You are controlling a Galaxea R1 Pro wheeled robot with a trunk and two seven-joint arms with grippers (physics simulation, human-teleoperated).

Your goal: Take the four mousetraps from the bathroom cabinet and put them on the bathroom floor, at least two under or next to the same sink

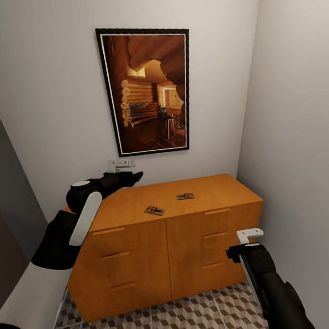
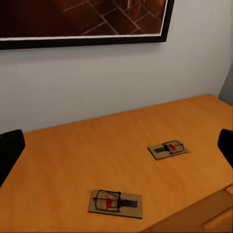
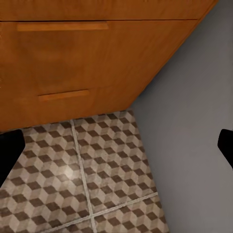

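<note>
Mousetraps, two flat rectangles (image 1: 154, 211) (image 1: 185, 196), lie on the smooth wooden cabinet (image 1: 141, 254); left gripper (image 1: 128, 178) and right gripper (image 1: 244, 245) both gape apart.

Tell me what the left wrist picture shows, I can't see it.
Two small flat brown mousetraps, one nearer and one farther, lie apart on the orange-brown wooden cabinet top. Behind is a pale wall with a black-framed picture.
</note>
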